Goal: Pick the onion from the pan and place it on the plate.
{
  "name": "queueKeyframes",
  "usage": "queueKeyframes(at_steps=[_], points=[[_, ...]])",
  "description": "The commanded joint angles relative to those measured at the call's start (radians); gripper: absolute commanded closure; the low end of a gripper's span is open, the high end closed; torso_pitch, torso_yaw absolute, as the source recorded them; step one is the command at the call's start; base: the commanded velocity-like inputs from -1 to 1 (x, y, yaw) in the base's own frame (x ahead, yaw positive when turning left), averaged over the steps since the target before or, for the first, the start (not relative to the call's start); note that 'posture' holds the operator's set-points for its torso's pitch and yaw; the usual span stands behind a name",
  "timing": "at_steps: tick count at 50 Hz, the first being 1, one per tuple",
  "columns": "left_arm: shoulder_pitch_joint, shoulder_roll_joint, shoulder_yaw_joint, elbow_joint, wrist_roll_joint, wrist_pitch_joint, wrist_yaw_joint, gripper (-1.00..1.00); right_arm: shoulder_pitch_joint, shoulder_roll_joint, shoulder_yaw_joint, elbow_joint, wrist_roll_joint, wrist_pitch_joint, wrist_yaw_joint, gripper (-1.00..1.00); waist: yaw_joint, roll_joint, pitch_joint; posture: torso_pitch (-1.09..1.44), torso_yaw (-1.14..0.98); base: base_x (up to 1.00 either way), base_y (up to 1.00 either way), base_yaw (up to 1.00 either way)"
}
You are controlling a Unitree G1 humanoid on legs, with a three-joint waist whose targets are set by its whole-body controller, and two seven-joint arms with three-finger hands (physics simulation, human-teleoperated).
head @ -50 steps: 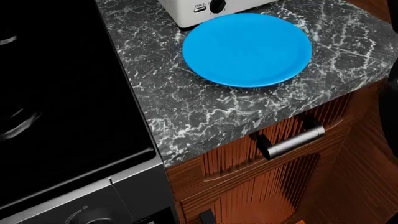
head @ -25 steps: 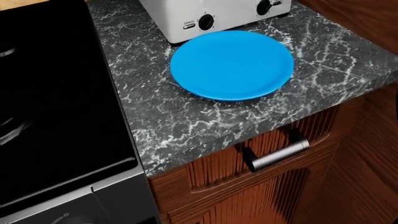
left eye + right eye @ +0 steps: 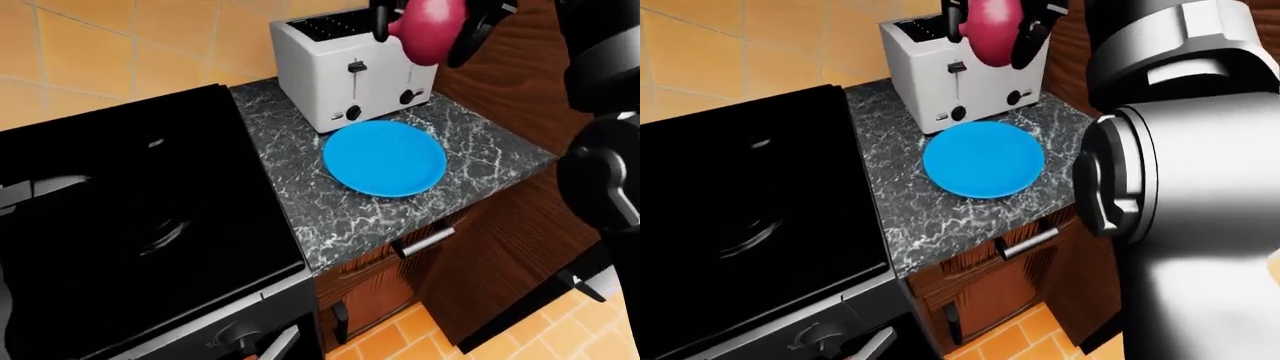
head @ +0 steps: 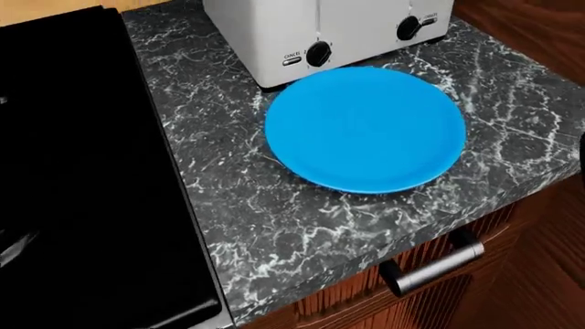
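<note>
My right hand (image 3: 430, 26) is shut on the dark red onion (image 3: 434, 31) and holds it high at the top of the left-eye view, in front of the toaster's top and above the upper right of the blue plate (image 3: 384, 158). Dark fingers (image 3: 381, 22) wrap the onion on both sides. The plate lies bare on the marble counter and fills the middle of the head view (image 4: 365, 128). The pan shows only as faint outlines on the black stove (image 3: 150, 232). My left hand is not visible.
A white toaster (image 3: 340, 71) stands just above the plate, touching its rim in the head view. The marble counter (image 3: 340, 217) ends at a wooden cabinet with a metal drawer handle (image 3: 422, 241). My right arm (image 3: 1180, 187) fills the right-eye view's right side.
The head camera has moved: the plate now sits lower and larger in the view, and more of the toaster shows. The plate itself has not moved on the counter.
</note>
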Motion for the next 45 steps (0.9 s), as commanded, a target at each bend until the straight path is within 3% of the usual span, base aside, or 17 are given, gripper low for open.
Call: queueKeyframes(at_steps=[1,3,5,6,8,9,10,13,16,17,19,20,21,26,36,45], points=[[-0.016,0.017,0.007,-0.024,-0.002,-0.025,-0.005,-1.00,-0.035,-0.015,-0.008,-0.032,0.011,-0.003,-0.018,1.00,-0.002,0.008,-0.018,0.00,0.00,0.19,-0.02,0.00],[-0.016,0.017,0.006,-0.025,-0.002,-0.026,-0.005,-1.00,-0.036,-0.017,-0.008,-0.032,0.011,-0.002,-0.018,1.00,0.005,-0.021,-0.022,0.00,0.00,0.20,-0.02,0.00],[-0.016,0.017,0.006,-0.026,-0.002,-0.025,-0.005,-1.00,-0.036,-0.019,-0.008,-0.032,0.011,-0.002,-0.018,1.00,0.011,-0.073,-0.035,0.00,0.00,0.20,-0.02,0.00],[-0.017,0.018,0.007,-0.026,-0.003,-0.024,-0.004,-1.00,-0.036,-0.019,-0.009,-0.032,0.012,-0.001,-0.018,1.00,0.007,-0.038,-0.021,0.00,0.00,0.20,-0.02,0.00],[-0.016,0.017,0.007,-0.025,-0.002,-0.026,-0.005,-1.00,-0.033,-0.019,-0.008,-0.032,0.011,-0.002,-0.018,1.00,0.004,-0.054,-0.016,0.00,0.00,0.19,-0.02,0.00],[-0.015,0.017,0.007,-0.025,-0.002,-0.026,-0.006,-1.00,-0.033,-0.019,-0.008,-0.033,0.011,-0.002,-0.017,1.00,-0.023,-0.055,-0.044,0.00,0.00,0.19,-0.02,0.00],[-0.015,0.016,0.007,-0.025,-0.001,-0.027,-0.006,-1.00,-0.032,-0.019,-0.008,-0.033,0.011,-0.002,-0.018,1.00,-0.009,-0.056,-0.055,0.00,0.00,0.19,-0.02,0.00],[-0.016,0.019,0.010,-0.027,-0.005,-0.023,-0.004,-1.00,-0.032,-0.023,-0.009,-0.033,0.012,-0.001,-0.017,1.00,-0.010,-0.032,-0.057,0.00,0.00,0.19,-0.02,0.00],[-0.015,0.019,0.009,-0.029,-0.005,-0.023,-0.004,-1.00,-0.026,-0.028,-0.010,-0.035,0.013,-0.001,-0.016,1.00,-0.011,-0.007,-0.040,0.00,0.00,0.18,0.00,0.00],[-0.015,0.018,0.009,-0.029,-0.005,-0.023,-0.004,-1.00,-0.025,-0.029,-0.010,-0.035,0.014,-0.003,-0.016,1.00,-0.019,0.006,-0.020,0.00,0.00,0.00,0.00,0.00],[-0.015,0.017,0.006,-0.028,-0.002,-0.024,-0.005,-1.00,-0.024,-0.030,-0.010,-0.035,0.014,-0.005,-0.023,1.00,-0.036,0.034,-0.015,0.00,0.00,0.00,0.00,0.00],[-0.016,0.018,0.007,-0.028,-0.003,-0.023,-0.004,-1.00,-0.025,-0.029,-0.010,-0.035,0.014,-0.005,-0.026,1.00,-0.044,0.024,-0.018,0.00,0.00,0.00,0.00,0.00],[-0.016,0.018,0.007,-0.028,-0.003,-0.023,-0.004,-1.00,-0.025,-0.029,-0.009,-0.035,0.014,-0.006,-0.027,1.00,-0.037,0.028,0.001,0.00,0.00,0.00,0.00,0.00],[-0.014,0.018,0.010,-0.029,-0.005,-0.023,-0.005,-1.00,-0.019,-0.030,-0.004,-0.036,0.007,-0.014,-0.034,1.00,-0.033,0.017,0.012,0.00,0.00,0.00,0.00,0.00],[-0.014,0.014,0.005,-0.026,-0.001,-0.024,-0.006,-1.00,-0.001,-0.021,0.003,-0.029,-0.019,-0.046,-0.121,1.00,-0.016,0.024,0.005,0.00,0.00,0.00,0.00,0.00],[-0.015,0.016,0.008,-0.025,-0.003,-0.022,-0.006,-1.00,0.008,-0.010,-0.009,-0.028,-0.010,-0.051,-0.121,1.00,-0.017,0.026,0.002,0.00,0.00,0.00,0.00,0.00]])
